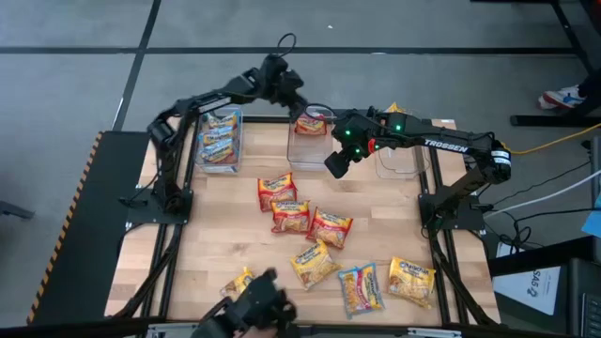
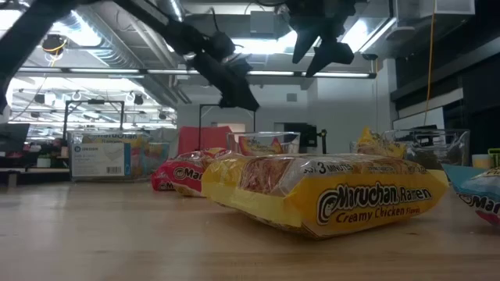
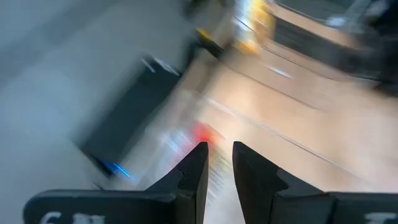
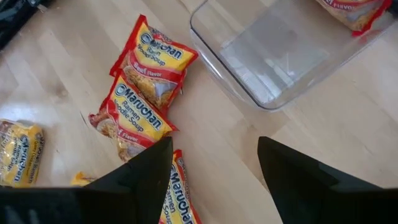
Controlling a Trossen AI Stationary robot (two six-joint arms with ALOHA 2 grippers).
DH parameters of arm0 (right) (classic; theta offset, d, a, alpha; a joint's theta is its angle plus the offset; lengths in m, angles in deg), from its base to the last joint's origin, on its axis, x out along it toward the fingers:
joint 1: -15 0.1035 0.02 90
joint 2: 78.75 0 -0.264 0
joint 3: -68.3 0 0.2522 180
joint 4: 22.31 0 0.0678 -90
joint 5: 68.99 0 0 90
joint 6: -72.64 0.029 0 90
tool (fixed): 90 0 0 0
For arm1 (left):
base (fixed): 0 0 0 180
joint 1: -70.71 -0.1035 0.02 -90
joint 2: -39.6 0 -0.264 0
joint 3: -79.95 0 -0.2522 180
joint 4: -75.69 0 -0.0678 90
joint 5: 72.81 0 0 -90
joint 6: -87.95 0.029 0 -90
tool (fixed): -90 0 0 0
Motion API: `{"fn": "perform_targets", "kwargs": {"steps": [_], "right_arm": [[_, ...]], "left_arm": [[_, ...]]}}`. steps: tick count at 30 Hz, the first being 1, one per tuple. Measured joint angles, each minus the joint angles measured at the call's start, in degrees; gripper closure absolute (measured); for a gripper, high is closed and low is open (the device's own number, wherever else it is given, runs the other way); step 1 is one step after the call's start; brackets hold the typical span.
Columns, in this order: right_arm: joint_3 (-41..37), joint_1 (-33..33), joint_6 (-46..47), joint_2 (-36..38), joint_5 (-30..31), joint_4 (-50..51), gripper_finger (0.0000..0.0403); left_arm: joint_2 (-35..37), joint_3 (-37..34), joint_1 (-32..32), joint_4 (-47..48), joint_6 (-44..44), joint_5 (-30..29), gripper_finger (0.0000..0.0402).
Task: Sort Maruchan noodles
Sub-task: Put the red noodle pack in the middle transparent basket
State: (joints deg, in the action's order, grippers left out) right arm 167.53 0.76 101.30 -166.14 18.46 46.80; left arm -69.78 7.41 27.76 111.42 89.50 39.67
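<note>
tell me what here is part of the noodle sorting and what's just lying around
Job:
red packets
yellow packets
blue packet
left bin, blue packets inside
middle bin, one red packet inside
right bin
right gripper, open over the table
left gripper, at the middle bin

Lying about:
cables
floor mat

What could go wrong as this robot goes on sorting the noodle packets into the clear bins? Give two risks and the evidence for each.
1. The red packets lie bunched together, apparently overlapping, below the open right gripper. A grab there may lift two at once or drag a neighbour.
2. The left gripper and the right gripper both hang near the middle bin, so the arms might collide if both move there.
</note>
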Motion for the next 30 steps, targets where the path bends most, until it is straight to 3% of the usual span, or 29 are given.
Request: {"fn": "perform_targets", "kwargs": {"steps": [5,7,10,13,15,18,23,30], "right_arm": [[0.0,-0.02,0.0,0.0,0.18,4.36,0.0162],[0.0,-0.02,0.02,0.0,1.18,6.36,0.0162],[0.0,-0.02,1.28,0.0,2.75,8.76,0.0162],[-0.02,-0.02,3.21,0.0,2.88,9.62,0.0162],[-0.02,-0.02,4.64,0.0,3.09,9.29,0.0162],[-0.02,-0.01,7.06,0.0,3.08,9.13,0.0162],[-0.02,0.02,7.32,0.0,2.41,9.12,0.0162],[-0.04,0.02,7.34,0.0,0.61,8.88,0.0162]], "left_arm": [[10.9,0.13,0.92,27.21,-6.13,16.98,0.0333],[15.16,0.13,3.07,38.56,-4.41,18.55,0.0333],[20.79,0.13,7.51,52.92,-3.12,10.97,0.0333],[23.98,0.12,15.31,59.56,-7.67,-5.12,0.0333],[24.73,-0.53,20.72,59.6,-10.8,-14.25,0.0333],[25.16,-3.29,26.11,53.97,-13.75,-20.52,0.0333],[22.89,-12.14,28.35,42.25,-14.55,-18.24,0.0333],[18.45,-24.41,24.59,33.4,-13.53,-17.45,0.0333]]}}
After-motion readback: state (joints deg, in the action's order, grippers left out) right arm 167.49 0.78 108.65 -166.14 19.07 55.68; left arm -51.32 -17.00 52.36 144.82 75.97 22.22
